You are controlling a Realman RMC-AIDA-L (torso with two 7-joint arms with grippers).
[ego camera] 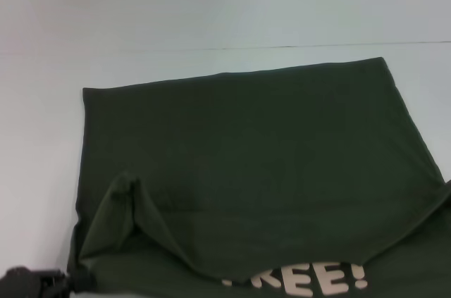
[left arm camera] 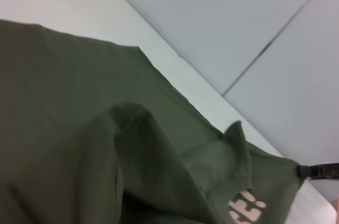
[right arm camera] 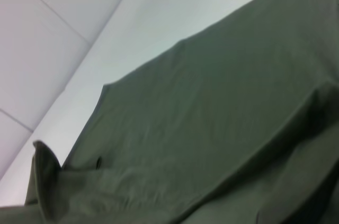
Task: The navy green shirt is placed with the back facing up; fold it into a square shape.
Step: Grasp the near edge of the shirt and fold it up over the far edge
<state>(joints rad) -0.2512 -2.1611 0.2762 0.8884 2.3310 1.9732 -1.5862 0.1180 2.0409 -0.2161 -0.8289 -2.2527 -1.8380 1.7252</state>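
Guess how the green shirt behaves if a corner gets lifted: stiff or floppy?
Likely floppy: the shirt already sags into a soft peaked fold near the left gripper. Probably light, since that peak stands up unsupported. It may drag rather than slide cleanly on the table.

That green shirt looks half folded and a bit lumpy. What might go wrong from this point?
Two things, probably. The navy green shirt has a raised, bunched peak near its left side; if pressed flat as is, it may leave a crease and a crooked edge. Also, the pale lettering of the front shows at the near edge, so that edge is turned over, and the fold line runs slanted, which could give a lopsided shape rather than a square.
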